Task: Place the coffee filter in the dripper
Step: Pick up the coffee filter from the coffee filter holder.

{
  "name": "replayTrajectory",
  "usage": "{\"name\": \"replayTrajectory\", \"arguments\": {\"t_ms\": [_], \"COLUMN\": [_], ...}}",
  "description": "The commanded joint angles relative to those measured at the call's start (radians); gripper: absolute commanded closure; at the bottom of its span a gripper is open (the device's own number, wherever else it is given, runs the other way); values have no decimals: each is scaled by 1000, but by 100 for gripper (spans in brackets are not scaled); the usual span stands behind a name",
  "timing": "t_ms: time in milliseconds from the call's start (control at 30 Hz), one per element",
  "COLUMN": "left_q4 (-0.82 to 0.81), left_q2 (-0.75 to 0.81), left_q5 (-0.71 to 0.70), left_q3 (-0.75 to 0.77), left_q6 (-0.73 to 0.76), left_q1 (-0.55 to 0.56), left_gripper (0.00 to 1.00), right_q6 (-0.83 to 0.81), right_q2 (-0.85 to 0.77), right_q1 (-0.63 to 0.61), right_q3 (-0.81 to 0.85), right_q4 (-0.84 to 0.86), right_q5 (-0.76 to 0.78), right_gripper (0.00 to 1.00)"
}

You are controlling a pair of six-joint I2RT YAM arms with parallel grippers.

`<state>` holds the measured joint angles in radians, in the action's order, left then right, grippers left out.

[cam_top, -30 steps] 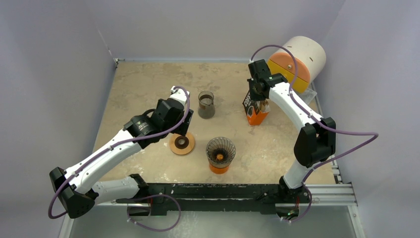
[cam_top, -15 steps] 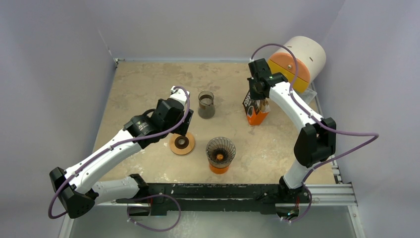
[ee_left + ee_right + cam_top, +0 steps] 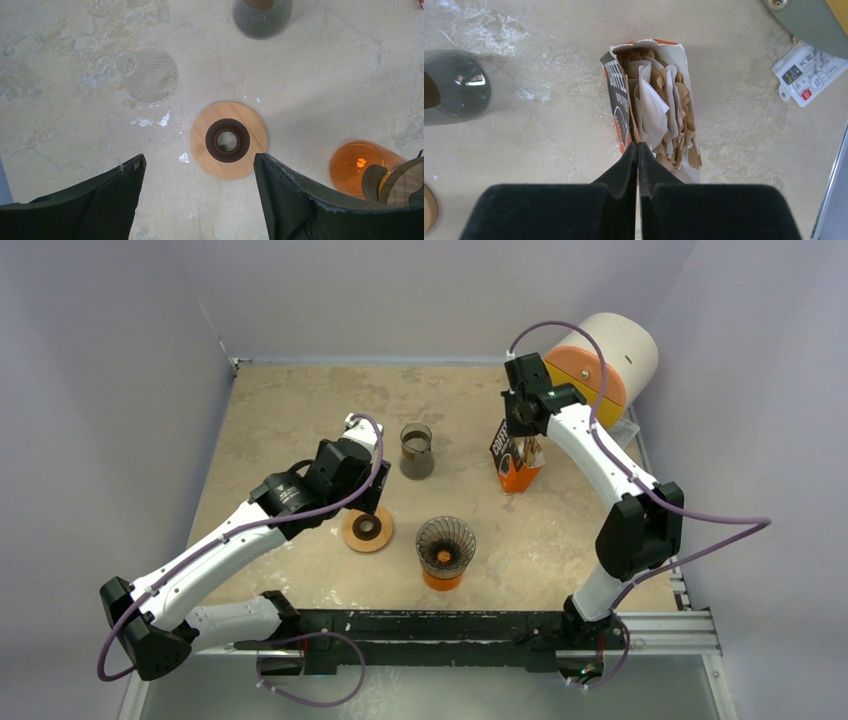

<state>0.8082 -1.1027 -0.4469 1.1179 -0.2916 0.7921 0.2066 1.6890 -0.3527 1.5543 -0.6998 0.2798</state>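
Where lilac walls [image 3: 420, 290] meet, mottled beige tabletop [image 3: 290, 410]

filter box [image 3: 618, 100] mouth unobstructed, carafe [image 3: 455, 89] well aside

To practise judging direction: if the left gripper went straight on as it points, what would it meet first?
Probably the wooden disc, just ahead of the left gripper; depth is unclear.
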Motion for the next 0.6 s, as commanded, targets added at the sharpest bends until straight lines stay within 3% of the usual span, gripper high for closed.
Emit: {"name": "replayTrajectory", "arguments": {"t_ms": [0, 567], "left_q4": [-15, -13], "left_q2": [-3, 9], "left_q5": [-2, 2], "left_q3": [5, 5], "left_q6": [17, 16], "left_q1": [-7, -6], "left_gripper": [22, 22], "right_q6": [-19, -36], "right_q2": [-65, -147], "right_q1": [-1, -8], "right_q3": [59, 101], "right_q4": [-10, -56], "right_q5": [31, 6], "right_gripper": [100, 100]}}
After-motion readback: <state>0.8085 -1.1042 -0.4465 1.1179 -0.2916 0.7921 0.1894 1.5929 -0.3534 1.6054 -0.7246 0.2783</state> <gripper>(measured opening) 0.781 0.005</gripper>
